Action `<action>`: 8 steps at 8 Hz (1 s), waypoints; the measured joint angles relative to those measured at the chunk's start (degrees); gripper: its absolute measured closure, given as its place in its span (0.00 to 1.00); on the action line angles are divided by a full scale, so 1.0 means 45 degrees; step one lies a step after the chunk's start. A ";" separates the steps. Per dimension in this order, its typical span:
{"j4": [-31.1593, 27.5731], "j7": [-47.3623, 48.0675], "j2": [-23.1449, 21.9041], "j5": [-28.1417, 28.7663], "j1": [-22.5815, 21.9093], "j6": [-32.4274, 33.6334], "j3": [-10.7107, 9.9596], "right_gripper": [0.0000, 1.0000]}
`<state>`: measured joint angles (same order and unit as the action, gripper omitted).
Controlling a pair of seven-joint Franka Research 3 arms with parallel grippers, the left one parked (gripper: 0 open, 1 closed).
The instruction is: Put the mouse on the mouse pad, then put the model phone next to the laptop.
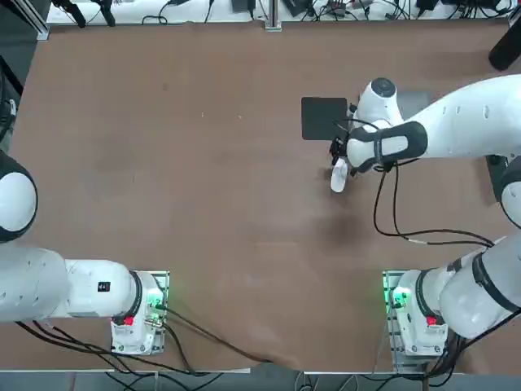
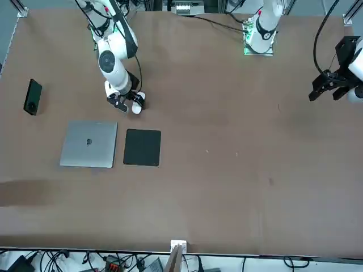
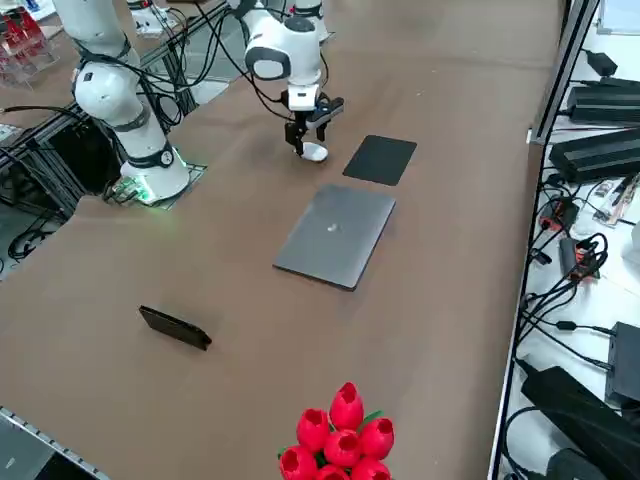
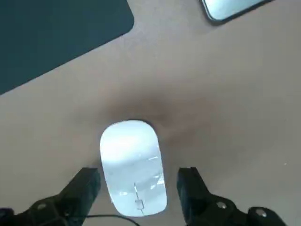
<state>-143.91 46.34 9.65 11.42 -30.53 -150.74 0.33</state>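
White and bare between my parted fingers, the mouse (image 4: 133, 165) lay ungripped beside the dark pad (image 4: 56, 37); I held my pincer (image 4: 138, 186) wide, I judged, so both tips could straddle it before closing.

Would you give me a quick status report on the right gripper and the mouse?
Right gripper open, fingers either side of the mouse, no contact seen. Mouse on bare table, off the mouse pad. Nothing seen between mouse and pad.
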 joint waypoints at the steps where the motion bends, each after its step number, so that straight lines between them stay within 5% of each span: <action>1: -0.0002 0.0000 0.0030 0.0000 -0.0021 -0.0001 -0.0006 0.01; 8: -0.0003 -0.0001 0.0462 0.0000 -0.0302 -0.0708 -0.0028 0.01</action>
<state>-143.93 46.34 11.73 11.42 -31.89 -153.93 0.20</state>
